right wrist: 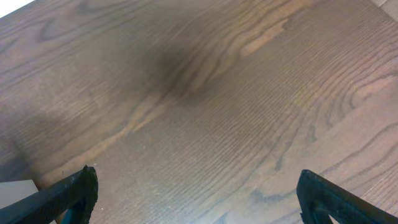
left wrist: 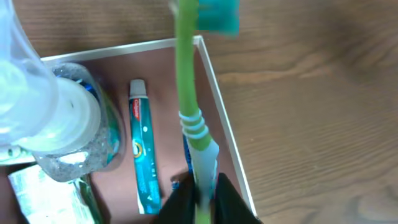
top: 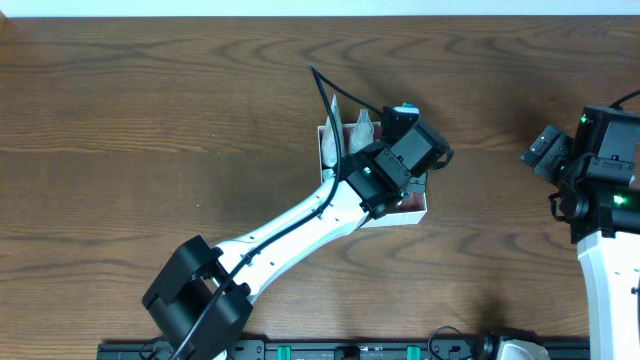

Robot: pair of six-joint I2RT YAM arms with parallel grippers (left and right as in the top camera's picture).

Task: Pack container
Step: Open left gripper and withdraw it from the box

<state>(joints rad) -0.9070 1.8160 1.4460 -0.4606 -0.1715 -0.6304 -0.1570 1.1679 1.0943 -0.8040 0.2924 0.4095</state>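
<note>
The container [top: 415, 214] is a shallow white-walled box with a reddish-pink inside, at the table's middle; its rim shows in the left wrist view [left wrist: 214, 84]. My left gripper [left wrist: 202, 198] is shut on a green toothbrush [left wrist: 186, 74] with a teal head, held over the box's right side. The left gripper [top: 405, 150] hides most of the box from overhead. Inside the box lie a blue toothpaste tube [left wrist: 142, 149], a clear bottle with a white cap [left wrist: 62, 118] and a clear packet [left wrist: 43, 193]. My right gripper [right wrist: 196, 193] is open and empty over bare wood at the far right [top: 548, 148].
Two clear bottles [top: 345, 135] stick up from the box's far-left part. A black rail [top: 350, 350] runs along the table's front edge. A pale corner [right wrist: 15, 190] shows at the lower left of the right wrist view.
</note>
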